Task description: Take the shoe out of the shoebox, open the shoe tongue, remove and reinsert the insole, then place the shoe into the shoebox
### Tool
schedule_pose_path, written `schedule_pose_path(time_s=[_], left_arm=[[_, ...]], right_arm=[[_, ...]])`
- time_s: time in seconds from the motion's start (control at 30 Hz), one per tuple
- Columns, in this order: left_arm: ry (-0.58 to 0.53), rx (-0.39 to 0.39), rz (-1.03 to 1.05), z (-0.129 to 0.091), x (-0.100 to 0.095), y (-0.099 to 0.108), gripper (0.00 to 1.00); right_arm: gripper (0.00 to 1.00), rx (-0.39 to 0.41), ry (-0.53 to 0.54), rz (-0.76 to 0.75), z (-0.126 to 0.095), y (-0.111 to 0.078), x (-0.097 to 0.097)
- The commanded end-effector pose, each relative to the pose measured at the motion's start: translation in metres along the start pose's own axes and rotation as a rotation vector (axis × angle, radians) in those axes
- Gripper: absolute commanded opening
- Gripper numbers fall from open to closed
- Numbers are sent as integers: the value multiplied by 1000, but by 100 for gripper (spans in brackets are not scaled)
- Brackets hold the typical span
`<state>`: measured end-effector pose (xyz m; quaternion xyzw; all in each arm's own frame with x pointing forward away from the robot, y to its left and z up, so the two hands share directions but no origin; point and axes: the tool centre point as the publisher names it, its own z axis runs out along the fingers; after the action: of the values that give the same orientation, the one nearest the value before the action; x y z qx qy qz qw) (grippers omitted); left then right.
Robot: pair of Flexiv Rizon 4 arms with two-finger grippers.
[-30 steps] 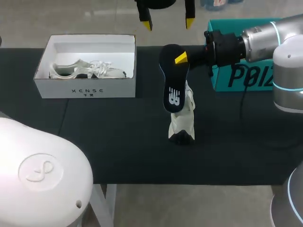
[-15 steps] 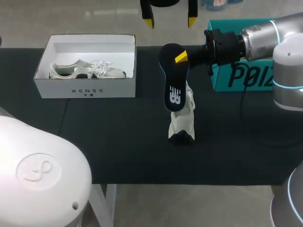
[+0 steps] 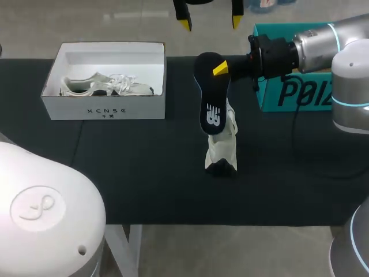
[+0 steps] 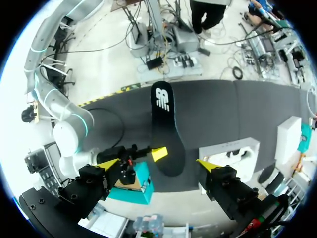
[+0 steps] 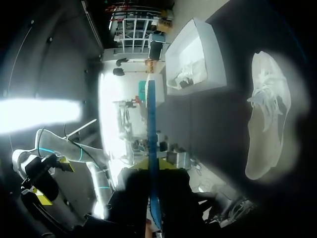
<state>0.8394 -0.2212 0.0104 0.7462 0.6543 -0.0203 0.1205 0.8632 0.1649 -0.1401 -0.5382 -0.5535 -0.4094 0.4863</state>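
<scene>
My table (image 3: 144, 173) carries a white shoebox (image 3: 106, 107) at its far left. One pale boxed shoe (image 3: 106, 85) lies on its side inside. A teal box (image 3: 300, 92) stands at the far right, behind my right arm, and I cannot see inside it. The shoe (image 3: 222, 147) sits out on the table between the two boxes, toe toward the far edge.

The dark insole (image 3: 210, 95) hangs heel-down above the shoe, hiding its far end in the head view. My right tool (image 3: 219, 70) is pinching the insole near its upper end. The right wrist view shows the insole (image 5: 151, 124) edge-on between the fingers, clear of the shoe (image 5: 267, 119).

My left tool (image 3: 210, 22) hangs beyond the table's far edge, fingers spread and holding nothing. Its wrist view shows the whole insole (image 4: 166, 124) flat-on.
</scene>
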Motion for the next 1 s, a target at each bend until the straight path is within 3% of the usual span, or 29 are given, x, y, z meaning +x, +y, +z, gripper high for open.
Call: schedule_pose_path(time_s=[0.03, 0.13, 0.37, 0.67, 0.7, 1.0], left_arm=[[-199, -6, -20, 6, 14, -4, 100], [-328, -18, -65, 9, 22, -5, 100], [-683, -112, -193, -2, 33, 5, 100], [-965, -230, -253, -13, 39, 11, 100], [-1029, -185, -367, -14, 38, 12, 100], [-1029, -185, -367, -14, 38, 12, 100]], right_arm=[[0, 2, 54, 17, -4, -3, 4], [0, 9, 115, 33, -10, -9, 15], [0, 17, 122, -6, -25, -15, 40], [0, 4, 102, -10, -32, -16, 43], [0, 1, 102, -7, -33, -16, 43], [0, -4, 114, 5, -36, -20, 46]])
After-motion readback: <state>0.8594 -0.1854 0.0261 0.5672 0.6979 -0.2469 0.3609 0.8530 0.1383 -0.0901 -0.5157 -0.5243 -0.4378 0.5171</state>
